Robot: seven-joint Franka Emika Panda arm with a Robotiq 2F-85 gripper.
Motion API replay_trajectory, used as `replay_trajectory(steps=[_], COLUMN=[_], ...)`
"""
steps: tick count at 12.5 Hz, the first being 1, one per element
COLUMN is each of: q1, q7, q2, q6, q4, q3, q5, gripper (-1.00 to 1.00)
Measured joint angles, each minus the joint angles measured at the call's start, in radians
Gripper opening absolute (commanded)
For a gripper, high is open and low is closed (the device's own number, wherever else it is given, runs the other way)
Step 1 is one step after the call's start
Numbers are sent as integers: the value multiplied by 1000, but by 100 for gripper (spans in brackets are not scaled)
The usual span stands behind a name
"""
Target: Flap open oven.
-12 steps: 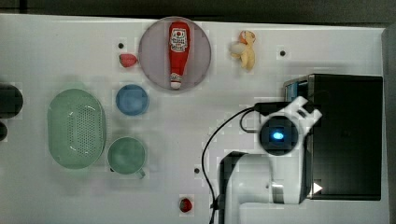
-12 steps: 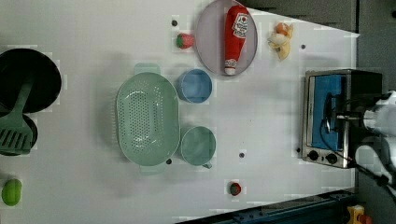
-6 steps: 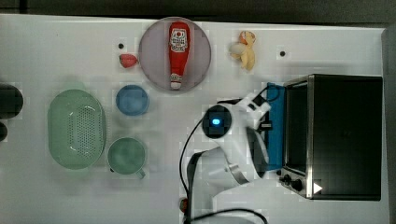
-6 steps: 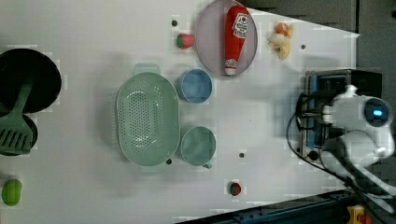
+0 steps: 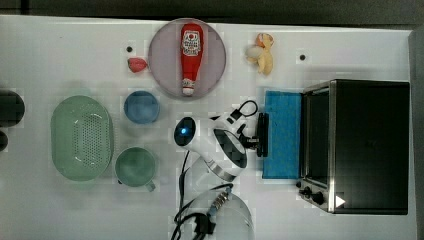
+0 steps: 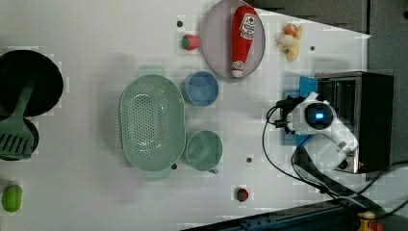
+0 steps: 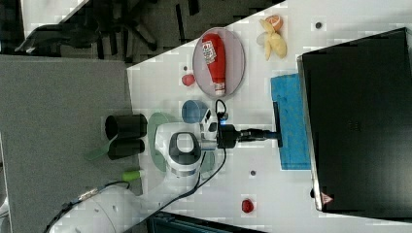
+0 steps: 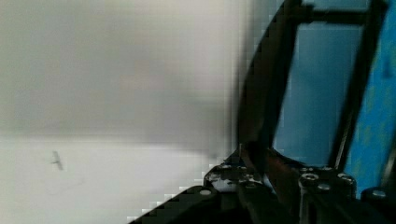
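On the plate (image 5: 161,70), ketchup bottle (image 5: 190,56), label lettering unreadable

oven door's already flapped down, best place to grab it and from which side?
Grip the dark bar handle on the free edge of the blue glass door, coming from the top view's left. The bar stands proud of the glass, and the gripper is shut on it there.

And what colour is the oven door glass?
Blue; the oven door shows best in the top view.
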Motion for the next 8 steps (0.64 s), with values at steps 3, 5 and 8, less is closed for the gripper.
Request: replay_trajectory(steps=[3, 5, 8], q1=[18, 17, 12], q7=[44, 73, 104], q2=[15, 0, -115], q6=[-27, 0, -7], q4=[31, 45, 49], q3=[1, -3, -7], q5=[8, 62, 413], gripper=[-65, -65, -65])
